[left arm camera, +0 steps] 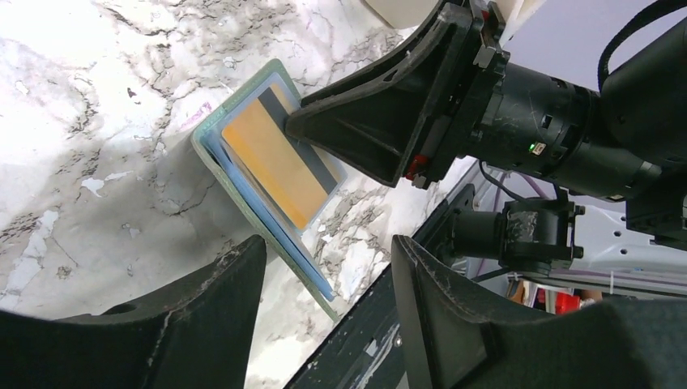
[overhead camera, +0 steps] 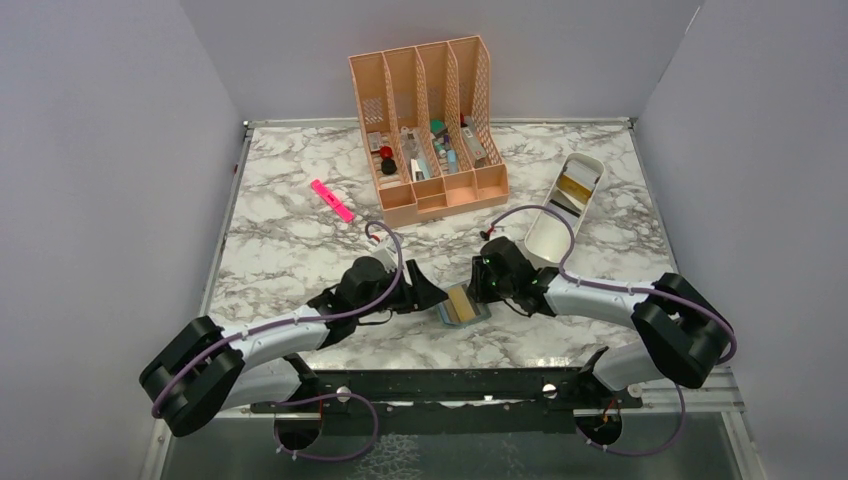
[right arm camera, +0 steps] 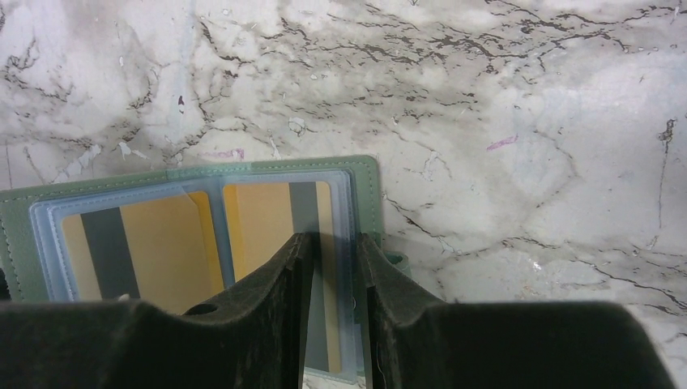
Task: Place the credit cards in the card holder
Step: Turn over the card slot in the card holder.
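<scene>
No lettering can be read anywhere. The 2 credit cards (right arm camera: 138, 251) in the card holder show only gold faces crossed by a dark stripe, and the small items in the peach desk organizer (overhead camera: 430, 130) are too small to make out. The card holder (right arm camera: 364, 186) lies open, its left half tilted up, on the marbled worktop (overhead camera: 300, 250) near its front edge, between the 2 hands. Its grey-green rim frames 2 clear blue-grey pockets, and 1 card sits in each. Both arms reach low across the worktop with their forearms angled inward, so the hands meet at the holder from either side. The right hand (right arm camera: 334, 241) points down onto the right-hand pocket, its fingertips on or just above that card. Its fingers are drawn close with only a narrow slit between them, and I cannot tell whether they pinch the card or the pocket edge. The left hand (left arm camera: 324, 243) sits just beside the holder's other side with its fingers wide apart and nothing between them; the holder lies ahead of its tips. Well behind, the organizer stands at the back of the worktop. A pink highlighter (overhead camera: 332, 200) lies to its left and a long white tray (overhead camera: 545, 235) to its right, with 1 more gold card (overhead camera: 572, 185) in the tray. Only the hands stand between these and the holder.
</scene>
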Available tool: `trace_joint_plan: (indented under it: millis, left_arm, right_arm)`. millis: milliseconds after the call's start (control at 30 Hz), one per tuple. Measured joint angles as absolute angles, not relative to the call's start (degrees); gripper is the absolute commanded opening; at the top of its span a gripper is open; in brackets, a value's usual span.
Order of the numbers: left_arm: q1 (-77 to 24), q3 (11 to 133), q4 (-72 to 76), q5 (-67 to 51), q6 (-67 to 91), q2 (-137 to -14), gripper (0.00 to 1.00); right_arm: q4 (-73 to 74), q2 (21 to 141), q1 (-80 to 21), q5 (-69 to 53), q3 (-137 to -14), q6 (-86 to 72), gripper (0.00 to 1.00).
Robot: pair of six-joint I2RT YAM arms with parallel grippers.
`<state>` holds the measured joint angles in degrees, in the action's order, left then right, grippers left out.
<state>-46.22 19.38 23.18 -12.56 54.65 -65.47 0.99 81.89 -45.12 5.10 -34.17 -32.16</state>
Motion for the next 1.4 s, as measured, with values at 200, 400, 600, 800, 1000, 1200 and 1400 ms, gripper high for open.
trace_joint_plan:
  millis: [200,400,600,800,1000,1200,1400]
  left_arm:
    - [-46.3,19.0,24.7,-12.6,54.6,-67.0,0.51]
    - [-46.3,18.3,25.1,-12.5,54.4,-68.1,0.37]
    - [-46.3,17.2,25.2,-11.9,54.5,-68.2,0.11]
    - [-46.3,17.9,24.0,-11.7,53.3,-68.1,0.00]
    - [-46.3,24.1,12.4,-9.8,49.4,-66.9,0.00]
    - [-46.3,28.3,4.1,-7.2,46.5,-64.2,0.00]
    - [-46.3,28.7,0.7,-6.0,46.3,-64.6,0.00]
  right_arm:
    - [0.0,81.6,-44.9,4.6,-33.5,-32.6,0.30]
    - [-0.4,81.3,-44.9,4.6,-33.2,-32.9,0.31]
    - [0.1,80.7,-44.8,2.3,-33.2,-34.0,0.41]
    - [5.8,74.1,-44.9,-2.1,-32.4,-35.3,0.44]
    - [5.1,71.2,-44.9,-7.3,-32.4,-35.6,0.44]
    - [-1.0,72.7,-45.1,-13.6,-32.4,-38.2,0.55]
    - [-6.5,73.2,-45.4,-14.9,-31.2,-41.8,0.53]
